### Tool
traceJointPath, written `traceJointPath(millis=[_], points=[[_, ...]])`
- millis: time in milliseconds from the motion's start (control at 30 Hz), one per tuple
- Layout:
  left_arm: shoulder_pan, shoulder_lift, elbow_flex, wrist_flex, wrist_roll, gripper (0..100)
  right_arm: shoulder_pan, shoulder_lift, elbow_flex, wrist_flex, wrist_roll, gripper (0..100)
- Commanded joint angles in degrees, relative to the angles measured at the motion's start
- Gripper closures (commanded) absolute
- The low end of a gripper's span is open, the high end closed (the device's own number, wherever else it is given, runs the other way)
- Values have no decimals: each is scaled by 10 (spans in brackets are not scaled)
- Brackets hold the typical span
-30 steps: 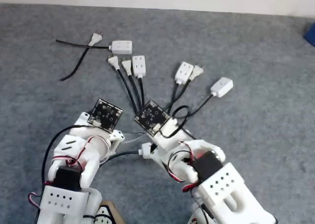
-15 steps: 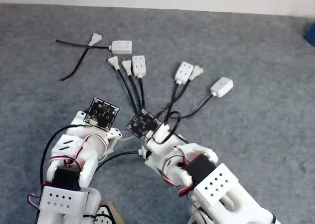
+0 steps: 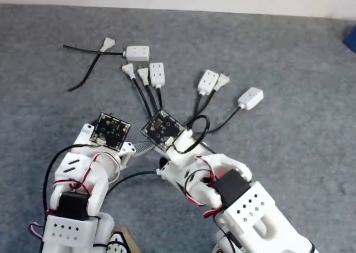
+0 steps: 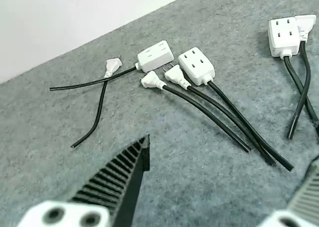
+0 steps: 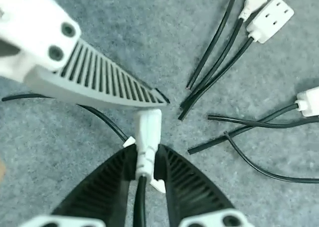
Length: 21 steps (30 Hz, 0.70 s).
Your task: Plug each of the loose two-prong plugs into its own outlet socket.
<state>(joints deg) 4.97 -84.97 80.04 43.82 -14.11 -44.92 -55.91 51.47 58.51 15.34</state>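
Plug [image 5: 148, 132] in hand: a white two-prong body pinched between the black jaws of the right gripper [image 5: 146, 152], which are closed to the plug's width, with its black cord [image 5: 139, 197] trailing back between them. The front end points away from the wrist and sits just under the ribbed finger [image 5: 99, 77] of the left gripper [image 4: 229, 154] (prongs hidden, so their orientation is unknown). That left gripper gapes wide with nothing in it, low over the grey carpet [image 3: 289, 53]. Farther out, well apart from both grippers, is a socket [image 3: 157, 73], lying face up just beside two loose plugs [image 3: 128, 70]. Three more sockets [image 3: 207, 82] fan out to either side, none of them filled. Step, as I read it: pick-up done, insertion not yet begun. The next move calls for carrying the plug out to a free socket and squaring the prongs to the slots, with the open gripper likely steadying the socket body so it doesn't skid on the carpet.
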Motion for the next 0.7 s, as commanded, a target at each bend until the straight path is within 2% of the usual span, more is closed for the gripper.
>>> traceJointPath(millis=[0, 267, 333, 533, 667], points=[[29, 5, 0, -1, -6, 534, 18, -2, -50, -3, -17, 992], [23, 5, -1, -4, -6, 591, 20, -1, -43, 3, -15, 992], [-4, 4, -5, -4, -4, 591, 20, -1, -30, 20, -15, 992], [-112, 4, -7, -53, 94, 595, 40, 5, -3, 44, -18, 992], [-153, 5, -17, -54, 147, 595, 37, 89, -9, 77, -19, 992]])
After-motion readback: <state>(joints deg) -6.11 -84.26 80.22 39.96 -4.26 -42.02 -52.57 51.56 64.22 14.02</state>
